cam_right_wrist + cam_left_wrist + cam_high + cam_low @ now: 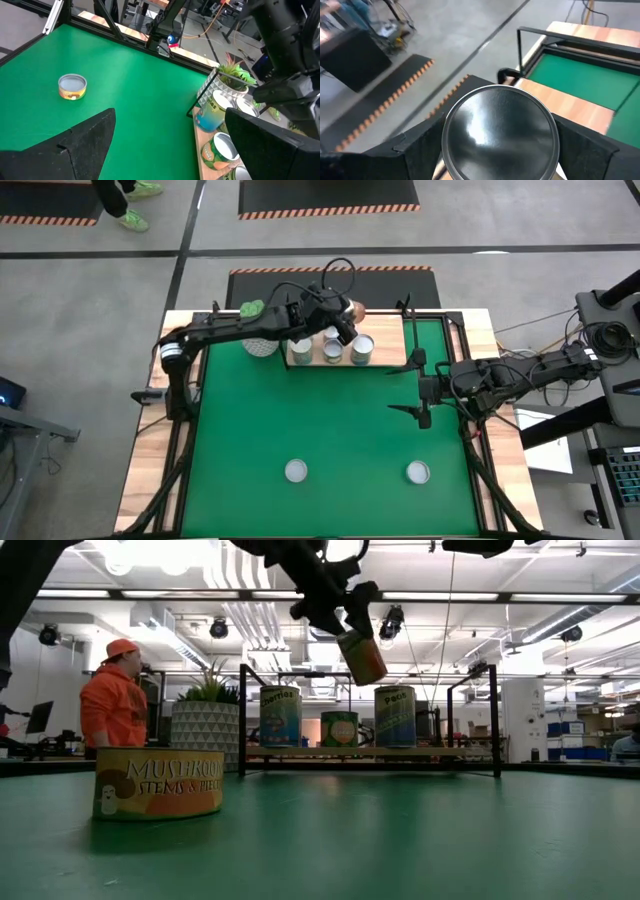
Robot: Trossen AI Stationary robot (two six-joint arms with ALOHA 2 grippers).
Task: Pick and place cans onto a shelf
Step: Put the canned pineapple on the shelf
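My left gripper (349, 316) is shut on a can (362, 656), held in the air above the far part of the shelf (385, 352). The shelf is a light-brown board with black posts. Four cans stand upright on it (280, 716) (340, 728) (395, 716). Two more cans stand on the green mat near the table's front edge (296, 471) (418, 472). One of them, with a mushroom label, shows close up in the low view (158, 783). My right gripper (402, 390) is open and empty over the mat, right of the shelf. My left gripper pinches the can between its two fingers (420, 150), one on each side of its round wall (446, 150). The can's shiny end (499, 131) faces the wrist camera. The fingers slant down from above. The can hangs tilted below them, clear of the shelf.
A white patterned pot with a green plant (258, 340) stands just left of the shelf. The green mat (340, 430) has free room in its middle. A person in orange (113, 700) stands beyond the table. Black frame rails run along the table's sides.
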